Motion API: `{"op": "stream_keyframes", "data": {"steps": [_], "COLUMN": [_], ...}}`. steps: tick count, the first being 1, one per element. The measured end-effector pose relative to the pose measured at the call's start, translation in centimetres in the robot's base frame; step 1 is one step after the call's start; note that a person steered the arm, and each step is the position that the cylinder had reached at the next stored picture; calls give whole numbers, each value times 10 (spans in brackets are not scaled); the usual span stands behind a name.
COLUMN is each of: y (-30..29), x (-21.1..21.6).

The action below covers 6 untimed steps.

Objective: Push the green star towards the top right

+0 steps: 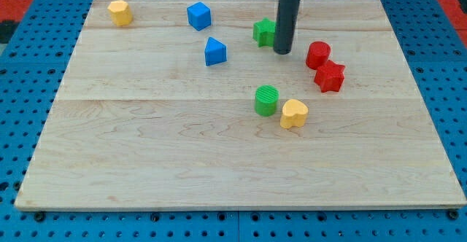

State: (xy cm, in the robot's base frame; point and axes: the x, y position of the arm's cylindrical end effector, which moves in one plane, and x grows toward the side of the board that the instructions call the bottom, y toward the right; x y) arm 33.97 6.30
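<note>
The green star (264, 31) lies near the top middle of the wooden board (146, 162), partly hidden by my dark rod. My tip (282, 52) rests on the board just right of and slightly below the star, touching or nearly touching its right side. A green cylinder (266, 100) stands lower, near the board's middle.
A red cylinder (317, 54) and a red star (330, 76) sit right of my tip. A yellow heart (294, 114) touches the green cylinder's right. Two blue blocks (198, 15) (214, 52) lie left of the star. A yellow block (120, 12) is at top left.
</note>
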Motion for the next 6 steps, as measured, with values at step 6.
{"op": "stream_keyframes", "data": {"steps": [6], "y": [72], "x": [-121]}}
